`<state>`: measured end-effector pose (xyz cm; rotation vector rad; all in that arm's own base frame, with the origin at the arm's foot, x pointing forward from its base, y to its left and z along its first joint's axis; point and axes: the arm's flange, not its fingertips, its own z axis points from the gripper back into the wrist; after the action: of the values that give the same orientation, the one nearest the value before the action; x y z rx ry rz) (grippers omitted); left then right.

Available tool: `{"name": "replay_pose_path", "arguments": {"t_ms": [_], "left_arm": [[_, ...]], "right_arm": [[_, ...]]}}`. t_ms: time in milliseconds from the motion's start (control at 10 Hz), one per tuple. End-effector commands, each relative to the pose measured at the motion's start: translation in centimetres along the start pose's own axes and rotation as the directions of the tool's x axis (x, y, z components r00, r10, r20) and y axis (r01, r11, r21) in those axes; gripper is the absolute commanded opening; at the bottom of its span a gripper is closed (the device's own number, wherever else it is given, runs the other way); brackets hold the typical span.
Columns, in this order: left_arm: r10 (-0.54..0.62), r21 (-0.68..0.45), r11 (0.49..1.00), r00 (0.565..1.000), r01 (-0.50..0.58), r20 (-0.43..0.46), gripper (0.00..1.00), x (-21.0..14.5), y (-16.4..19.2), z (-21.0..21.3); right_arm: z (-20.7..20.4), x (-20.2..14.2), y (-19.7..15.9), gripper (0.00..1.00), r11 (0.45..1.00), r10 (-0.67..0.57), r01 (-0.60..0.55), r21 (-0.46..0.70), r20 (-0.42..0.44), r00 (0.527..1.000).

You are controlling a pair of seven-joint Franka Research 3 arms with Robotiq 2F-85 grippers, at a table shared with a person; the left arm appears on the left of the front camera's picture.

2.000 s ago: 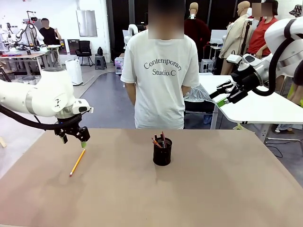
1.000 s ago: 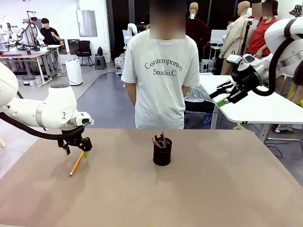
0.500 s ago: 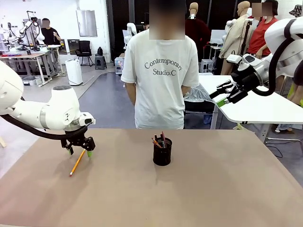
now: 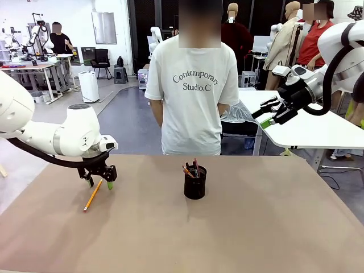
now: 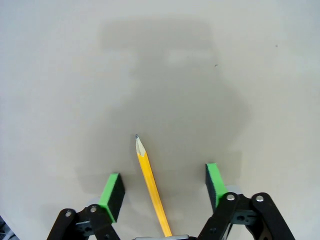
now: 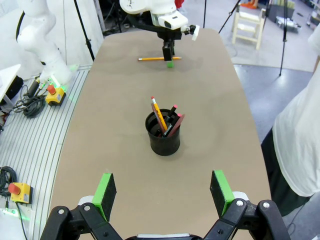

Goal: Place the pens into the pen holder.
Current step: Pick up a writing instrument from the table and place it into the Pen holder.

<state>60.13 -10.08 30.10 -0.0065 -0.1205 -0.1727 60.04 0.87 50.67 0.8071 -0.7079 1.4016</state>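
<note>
1. At left of the front view, the left gripper (image 4: 100, 183) was down at the table (image 4: 256, 227), its jaws spread wide to either side of the pencil (image 4: 92, 195), pads clear of it.
2. Low in the left wrist view, the pencil (image 5: 151, 186) lay flat between the green pads (image 5: 112, 189), tip pointing up the frame.
3. Near the centre of the front view stood the holder (image 4: 195, 182) with several pens (image 4: 190, 170) upright in it.
4. At upper right, the right gripper (image 4: 268, 112) hung high with jaws open, holding nothing.
5. Behind the table's far edge stood a person (image 4: 193, 91) in a white T-shirt.
</note>
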Motion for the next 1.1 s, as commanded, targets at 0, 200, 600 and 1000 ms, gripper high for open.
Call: {"name": "replay_pose_path", "arguments": {"t_ms": [0, 200, 600, 1000], "left_arm": [[0.036, 0.029, 0.999, 0.999, -0.036, -0.011, 0.42, 0.3, 0.0, 0.0], [0.046, 0.033, 0.998, 0.999, -0.045, -0.021, 0.04, 0.2, -0.1, 0.1], [0.068, 0.11, 0.992, 0.995, -0.06, -0.073, 0.0, -0.1, -0.6, 0.7], [-0.019, -0.037, 0.999, 0.995, 0.015, -0.096, 0.0, -0.7, -1.5, 3.3]], "right_arm": [[0.0, 0.2, -0.2, 1.0, 1.0, 0.001, -0.001, -0.002, -0.004, 1.0], [0.0, 0.2, -0.2, 1.0, 1.0, 0.001, -0.001, -0.002, -0.004, 1.0], [0.0, 0.2, -0.2, 1.0, 1.0, 0.001, -0.001, -0.002, -0.004, 1.0], [0.0, 0.2, -0.2, 1.0, 1.0, 0.001, -0.001, -0.002, -0.004, 1.0]]}}
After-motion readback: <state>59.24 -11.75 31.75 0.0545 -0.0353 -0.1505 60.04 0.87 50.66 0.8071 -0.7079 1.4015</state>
